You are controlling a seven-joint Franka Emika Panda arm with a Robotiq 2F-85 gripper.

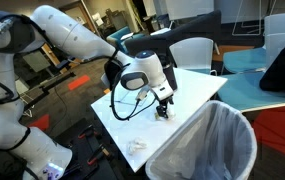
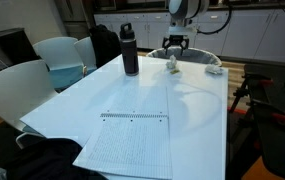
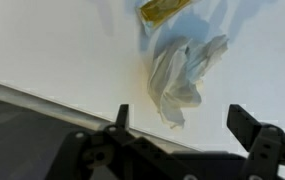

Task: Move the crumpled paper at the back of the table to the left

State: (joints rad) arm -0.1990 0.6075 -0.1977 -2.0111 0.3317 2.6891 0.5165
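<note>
**Open gripper hanging over the small paper wad**

I am watching the gripper through the wrist view, and its jaws are standing wide open with nothing clamped between them. The two fingers are showing at either side of the lower part of that picture. The crumpled paper is lying on the white table in the gap, its near end reaching down to about the level of the fingertips and touching neither of them. A tiny yellowish scrap is lying just beyond the wad, at the top edge of the wrist view.

In an exterior view the gripper is hovering directly above the wad, which is sitting near the far edge of the table, beside a black bottle. A larger, looser white paper is resting close by, apart from the wad. Nearer the camera an open lined notebook is lying flat.

In an exterior view from across the room I am seeing the arm reaching in over the table, with the gripper pointing down at the wad. A bin with a clear plastic liner is standing against the table's near corner, and the looser paper is lying beside it.
</note>
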